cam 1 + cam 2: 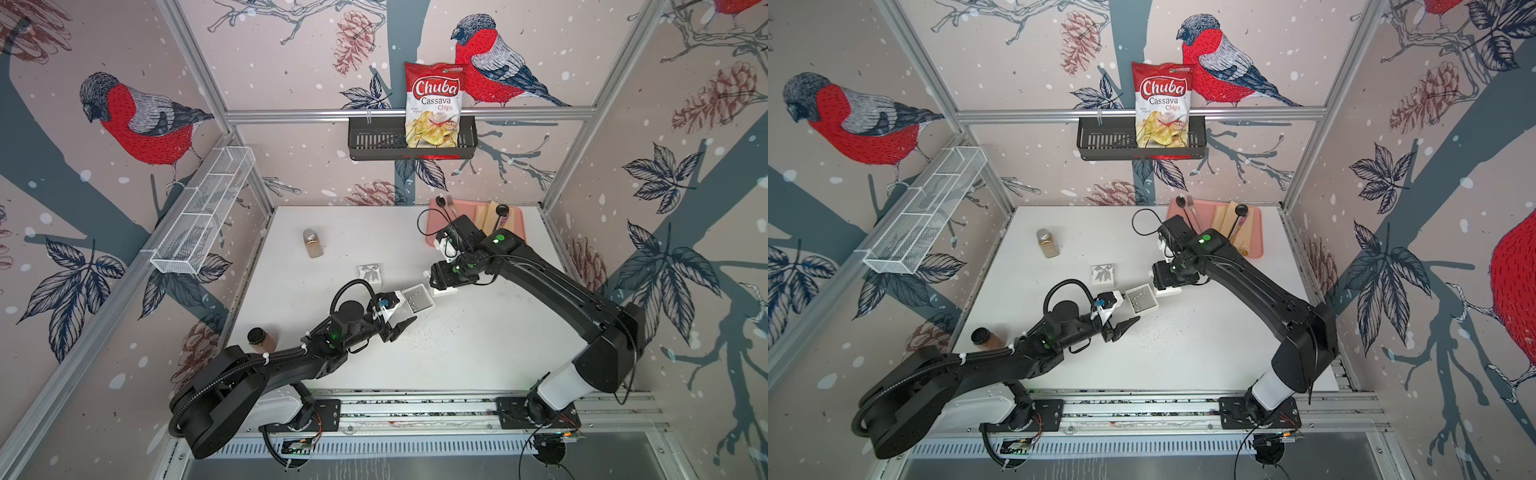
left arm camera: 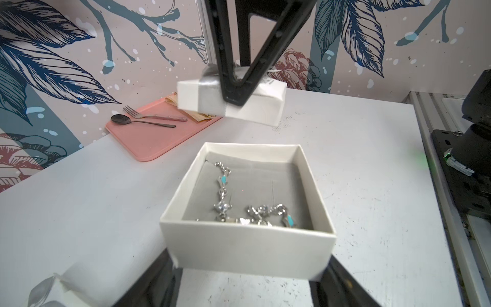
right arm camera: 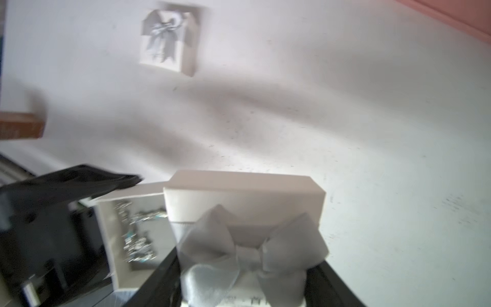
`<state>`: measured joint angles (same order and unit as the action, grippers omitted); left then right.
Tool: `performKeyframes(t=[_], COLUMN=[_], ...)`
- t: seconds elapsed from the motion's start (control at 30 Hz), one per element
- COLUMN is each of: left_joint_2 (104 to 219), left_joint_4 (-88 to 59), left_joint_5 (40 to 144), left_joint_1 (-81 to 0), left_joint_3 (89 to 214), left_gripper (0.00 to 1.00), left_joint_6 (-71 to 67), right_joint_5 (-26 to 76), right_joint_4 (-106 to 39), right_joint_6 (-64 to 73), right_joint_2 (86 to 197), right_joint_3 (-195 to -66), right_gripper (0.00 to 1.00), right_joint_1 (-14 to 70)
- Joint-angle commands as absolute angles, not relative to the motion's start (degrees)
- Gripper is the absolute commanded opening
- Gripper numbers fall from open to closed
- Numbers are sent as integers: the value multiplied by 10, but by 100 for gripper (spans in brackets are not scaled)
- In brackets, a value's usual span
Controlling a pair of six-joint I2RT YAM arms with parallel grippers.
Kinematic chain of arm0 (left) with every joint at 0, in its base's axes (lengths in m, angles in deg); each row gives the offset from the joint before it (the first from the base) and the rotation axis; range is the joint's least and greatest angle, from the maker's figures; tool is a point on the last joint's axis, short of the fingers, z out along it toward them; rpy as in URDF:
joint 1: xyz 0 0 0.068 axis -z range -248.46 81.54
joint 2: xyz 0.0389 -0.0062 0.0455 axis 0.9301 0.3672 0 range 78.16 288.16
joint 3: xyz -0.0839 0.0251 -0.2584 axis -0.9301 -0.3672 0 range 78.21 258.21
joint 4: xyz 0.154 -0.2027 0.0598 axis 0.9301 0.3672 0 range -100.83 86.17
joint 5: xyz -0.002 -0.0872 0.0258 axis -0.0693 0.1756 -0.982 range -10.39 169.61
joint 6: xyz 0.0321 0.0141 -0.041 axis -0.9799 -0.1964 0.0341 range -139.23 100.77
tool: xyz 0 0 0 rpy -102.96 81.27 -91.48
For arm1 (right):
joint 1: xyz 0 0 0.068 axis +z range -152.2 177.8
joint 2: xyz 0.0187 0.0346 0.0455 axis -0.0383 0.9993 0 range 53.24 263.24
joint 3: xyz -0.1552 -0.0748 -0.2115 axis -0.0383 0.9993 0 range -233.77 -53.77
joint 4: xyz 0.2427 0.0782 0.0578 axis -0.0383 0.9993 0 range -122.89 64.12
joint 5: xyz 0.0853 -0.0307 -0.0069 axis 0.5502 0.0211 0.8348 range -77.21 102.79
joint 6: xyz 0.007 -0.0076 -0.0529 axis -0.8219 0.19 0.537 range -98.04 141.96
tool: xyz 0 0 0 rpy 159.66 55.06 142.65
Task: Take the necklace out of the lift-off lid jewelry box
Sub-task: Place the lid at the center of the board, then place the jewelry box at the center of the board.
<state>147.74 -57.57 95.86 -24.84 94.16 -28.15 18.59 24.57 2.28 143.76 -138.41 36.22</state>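
Necklace (image 2: 220, 210) lies coiled in the open box (image 2: 247, 247) at mid-table. The left arm stretches low from the near rail, and the left gripper (image 1: 405, 311) clamps the box's sides. The right arm arches over with its wrist bent down, and the right gripper (image 3: 243, 265) pinches the bowed lid (image 3: 244, 196) just beside the box. The white table (image 1: 457, 353) has a pink tray (image 1: 517, 224) at the back, and bird wallpaper (image 1: 141, 120) covers the walls.

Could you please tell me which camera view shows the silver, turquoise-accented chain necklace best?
The left wrist view: the silver, turquoise-accented chain necklace lies sharp on the grey pad of the open white cardboard box. Both top views show only tiny glints. The right wrist view shows it blurred, beside the white bow-topped lid.
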Motion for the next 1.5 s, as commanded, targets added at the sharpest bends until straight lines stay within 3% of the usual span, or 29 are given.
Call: performKeyframes(t=[0.0, 0.13, 0.27, 0.47, 0.63, 0.73, 0.9, 1.1, 1.3, 1.47], left_joint_2=[1473, 1477, 1481, 1487, 1488, 1486, 1482, 1482, 1483, 1485], left_joint_4=[-592, -604, -608, -605, -604, -601, -576, -568, -560, -561], left_joint_5=[952, 954, 956, 952, 950, 951, 963, 970, 969, 965], left_joint_1=[-250, -250, -249, -249, -250, -251, -250, -251, -251, -251], left_joint_3=[935, 925, 921, 920, 923, 924, 937, 948, 953, 953], left_gripper=[61, 61, 61, 61, 61, 60, 61, 61, 61, 61], left_joint_6=[-280, -271, -266, -273, -279, -283, -294, -296, -297, -297], right_joint_5=[117, 59, 78, 95, 102, 140, 192, 242, 245, 235], right_joint_4=[228, 155, 77, 59, 75, 69, 32, 36, 38, 45], right_joint_6=[11, 24, 22, 21, 23, 32, 34, 14, 13, 4], right_joint_2=[1434, 1453, 1470, 1477, 1451, 1402, 1323, 1336, 1338, 1335], right_joint_3=[-1332, -1223, -1155, -1144, -1152, -1164, -1189, -1202, -1212, -1229], right_gripper=[65, 65, 67, 82, 82, 74, 55, 34, 32, 39], right_joint_1=[321, 278, 250, 240, 241, 261, 362, 406, 423, 434])
